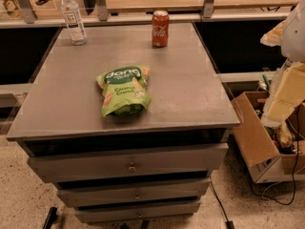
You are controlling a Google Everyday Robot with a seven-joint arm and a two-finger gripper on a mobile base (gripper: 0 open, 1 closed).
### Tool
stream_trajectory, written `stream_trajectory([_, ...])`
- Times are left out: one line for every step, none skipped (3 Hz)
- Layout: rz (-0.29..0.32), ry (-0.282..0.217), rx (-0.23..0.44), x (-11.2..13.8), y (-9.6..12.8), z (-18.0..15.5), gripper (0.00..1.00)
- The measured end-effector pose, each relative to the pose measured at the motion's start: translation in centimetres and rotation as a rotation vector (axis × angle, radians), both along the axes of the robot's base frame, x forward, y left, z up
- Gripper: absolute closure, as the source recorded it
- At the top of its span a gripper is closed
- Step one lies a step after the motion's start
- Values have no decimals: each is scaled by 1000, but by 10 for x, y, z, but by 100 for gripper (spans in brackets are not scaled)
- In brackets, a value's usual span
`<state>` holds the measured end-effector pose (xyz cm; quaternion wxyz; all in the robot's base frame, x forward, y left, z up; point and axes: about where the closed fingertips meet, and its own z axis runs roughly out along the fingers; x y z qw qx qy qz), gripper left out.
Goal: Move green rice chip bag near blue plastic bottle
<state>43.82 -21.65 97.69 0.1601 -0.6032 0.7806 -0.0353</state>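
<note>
The green rice chip bag [123, 90] lies flat on the grey table top [57, 104], a little left of the middle and towards the front. The blue plastic bottle [73, 17], clear with a white cap and white label, stands upright at the table's far left corner. My gripper [273, 35] is at the right edge of the view, on the pale arm [287, 87]. It is off the table, well to the right of the bag, and touches nothing on the table.
A red cola can [160, 28] stands upright at the back of the table, right of the middle. The table has several drawers [128, 167] in front. An open cardboard box [255, 137] with clutter and cables sits on the floor at the right. A railing and shelf run behind the table.
</note>
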Motion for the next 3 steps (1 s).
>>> stream_trajectory([0, 0, 0, 0, 0, 0, 0])
stream_trajectory([-29, -15, 40, 1, 0, 5, 0])
stream_trajectory([-63, -40, 102, 4, 11, 11, 0])
